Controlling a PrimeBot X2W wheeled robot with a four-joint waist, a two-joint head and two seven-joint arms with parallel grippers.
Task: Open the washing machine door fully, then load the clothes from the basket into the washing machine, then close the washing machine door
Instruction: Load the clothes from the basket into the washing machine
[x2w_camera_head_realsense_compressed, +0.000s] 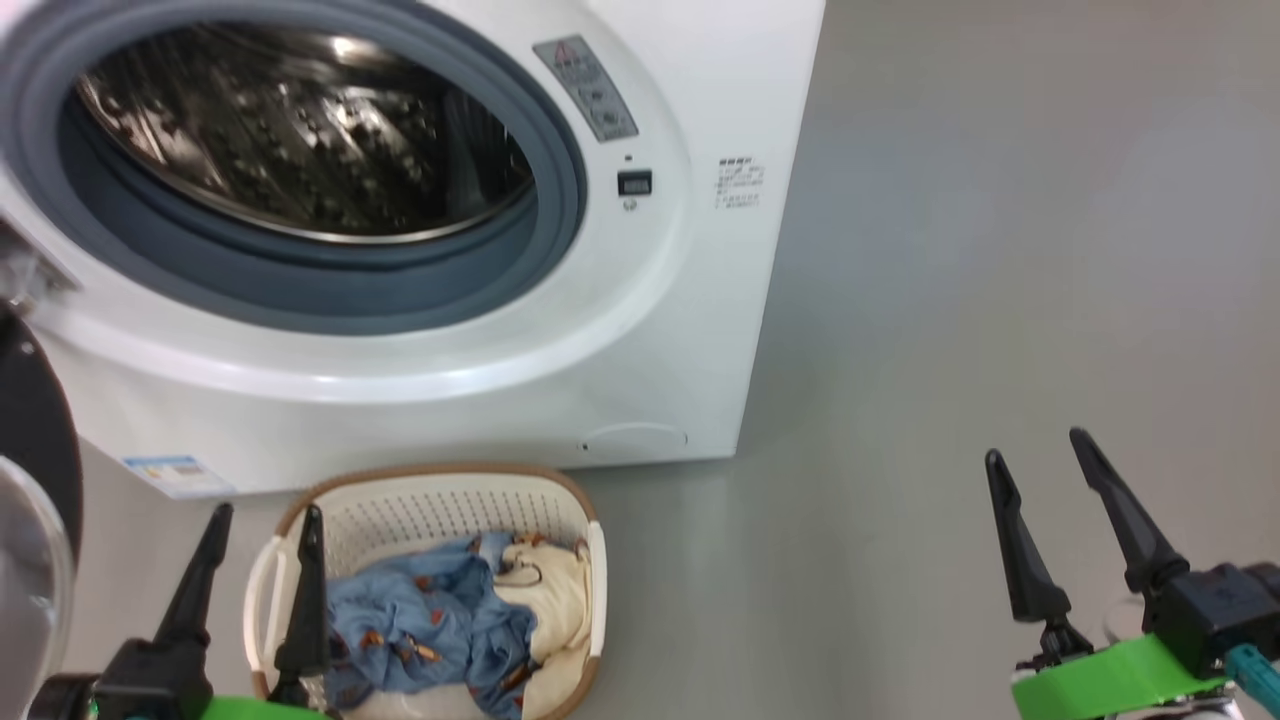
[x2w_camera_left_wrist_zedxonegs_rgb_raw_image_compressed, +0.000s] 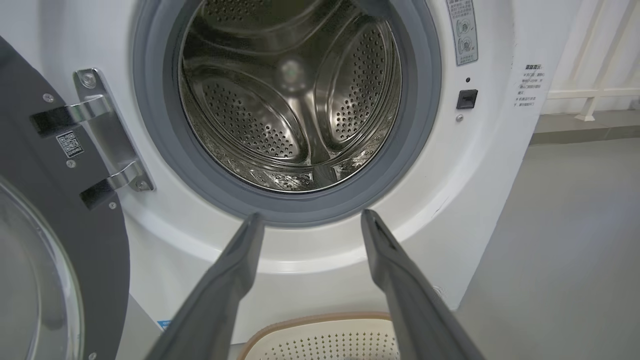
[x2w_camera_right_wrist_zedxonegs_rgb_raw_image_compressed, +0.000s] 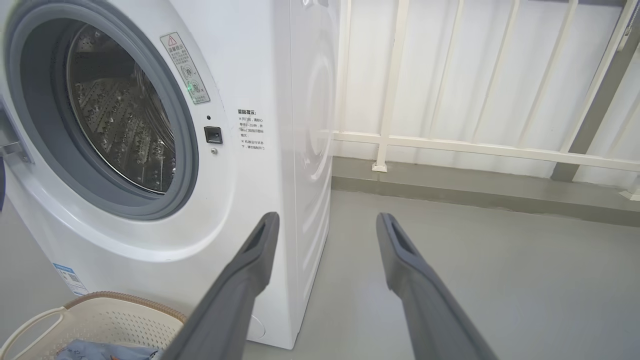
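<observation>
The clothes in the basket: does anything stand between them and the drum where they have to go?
Nothing visible does. The washing machine door is swung aside to the left, the drum mouth stands open, and the basket with the clothes sits on the floor just below it.

Steel drum (x2w_camera_left_wrist_zedxonegs_rgb_raw_image_compressed: 280, 115) glossy, perforated; seal (x2w_camera_left_wrist_zedxonegs_rgb_raw_image_compressed: 165, 150) matt rubber; basket (x2w_camera_head_realsense_compressed: 400, 510) perforated plastic; clothes (x2w_camera_head_realsense_compressed: 440, 620) soft cloth.

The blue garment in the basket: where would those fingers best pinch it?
Probably a raised fold near the middle of the blue garment, coming straight down from above: it lies crumpled in the open-topped basket, whose walls block the sides.
</observation>
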